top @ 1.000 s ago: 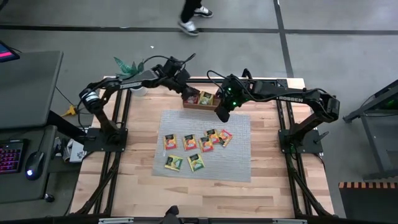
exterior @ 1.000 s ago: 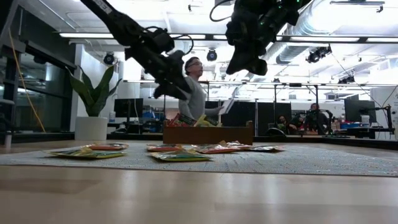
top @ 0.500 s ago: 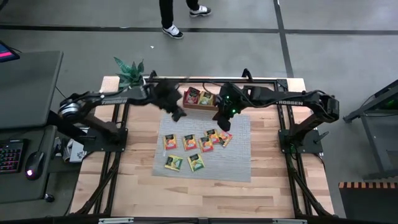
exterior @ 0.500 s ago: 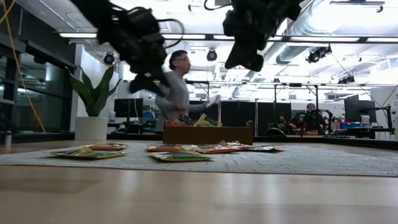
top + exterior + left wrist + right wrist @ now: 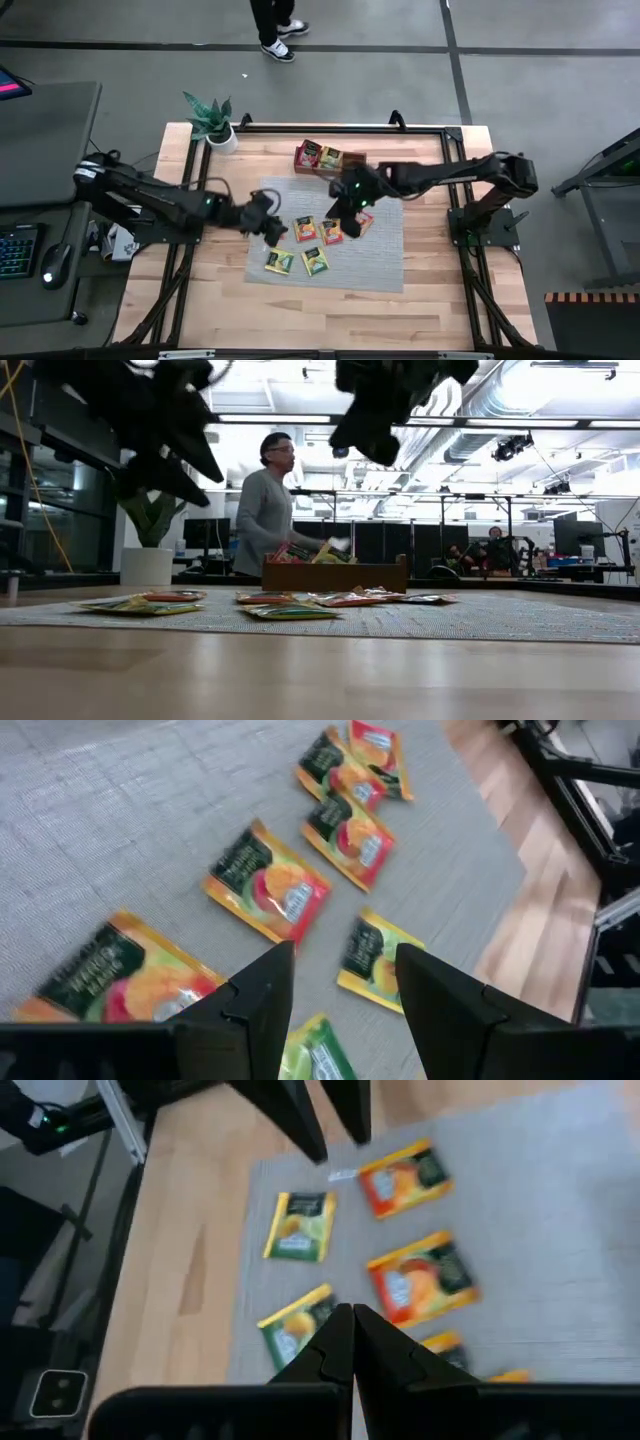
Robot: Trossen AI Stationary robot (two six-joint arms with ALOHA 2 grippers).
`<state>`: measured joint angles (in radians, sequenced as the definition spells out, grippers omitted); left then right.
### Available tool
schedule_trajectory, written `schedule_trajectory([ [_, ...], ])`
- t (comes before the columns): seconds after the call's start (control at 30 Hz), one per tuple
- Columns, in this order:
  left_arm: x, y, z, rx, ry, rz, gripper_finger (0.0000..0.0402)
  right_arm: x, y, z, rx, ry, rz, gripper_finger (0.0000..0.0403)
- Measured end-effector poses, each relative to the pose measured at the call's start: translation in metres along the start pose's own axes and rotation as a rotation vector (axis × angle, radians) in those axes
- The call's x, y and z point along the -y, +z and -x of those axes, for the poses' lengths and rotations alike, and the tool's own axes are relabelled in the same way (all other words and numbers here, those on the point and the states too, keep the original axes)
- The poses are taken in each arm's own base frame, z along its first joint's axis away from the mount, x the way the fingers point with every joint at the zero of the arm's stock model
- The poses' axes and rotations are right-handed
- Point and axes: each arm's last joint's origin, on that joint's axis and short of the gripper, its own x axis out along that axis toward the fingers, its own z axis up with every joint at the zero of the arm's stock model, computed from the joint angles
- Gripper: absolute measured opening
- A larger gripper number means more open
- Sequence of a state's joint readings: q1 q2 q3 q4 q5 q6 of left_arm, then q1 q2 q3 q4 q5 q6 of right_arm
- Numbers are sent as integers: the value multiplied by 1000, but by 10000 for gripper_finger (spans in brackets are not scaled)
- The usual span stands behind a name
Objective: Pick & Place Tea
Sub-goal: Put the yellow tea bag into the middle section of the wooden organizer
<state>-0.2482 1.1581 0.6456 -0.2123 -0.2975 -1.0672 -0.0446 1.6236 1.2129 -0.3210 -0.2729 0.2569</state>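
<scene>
Several tea sachets (image 5: 315,262) lie flat on the grey mat (image 5: 380,265), red, orange, yellow and green. More sachets sit in the wooden tray (image 5: 328,158) at the far edge. My left gripper (image 5: 270,227) hangs open over the mat's left sachets. Its wrist view shows an orange-red sachet (image 5: 268,890) and a yellow one (image 5: 378,960) beyond its fingers (image 5: 265,995). My right gripper (image 5: 338,213) is shut and empty above the middle sachets (image 5: 425,1280). In the low view both grippers (image 5: 165,455) (image 5: 372,430) stay well above the mat.
A potted plant (image 5: 212,118) stands at the table's far left corner. The dark frame rails (image 5: 455,190) run along both sides. Bare wood (image 5: 330,320) lies near the mat's near edge. A person (image 5: 262,510) stands beyond the table.
My left gripper has swung from the tray toward the table's near left and come down over the mat's left sachets. My right gripper has moved from beside the tray toward the near edge, over the middle sachets. The sachets on the mat lie as before.
</scene>
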Motion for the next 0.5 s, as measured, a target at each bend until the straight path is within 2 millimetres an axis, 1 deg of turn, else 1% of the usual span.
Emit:
schedule_trajectory([
  [0.1, 7, -16, 2, 18, 7, -21, 175, -7, -10, -24, -46, 2, -57, 0],
  [0.23, 10, -29, -3, -6, 21, -67, 175, -22, -24, -57, -75, 14, -120, 0],
  [0.3, 12, -34, -8, -27, 7, -100, 175, -32, -33, -73, -90, 29, -129, 0],
  [0.37, 14, -38, -17, -53, -3, -145, 175, -41, -46, -89, -116, 0, -140, 0],
  [0.5, 15, -46, -34, -96, -15, -200, 175, -55, -67, -108, -159, -54, -198, 0],
])
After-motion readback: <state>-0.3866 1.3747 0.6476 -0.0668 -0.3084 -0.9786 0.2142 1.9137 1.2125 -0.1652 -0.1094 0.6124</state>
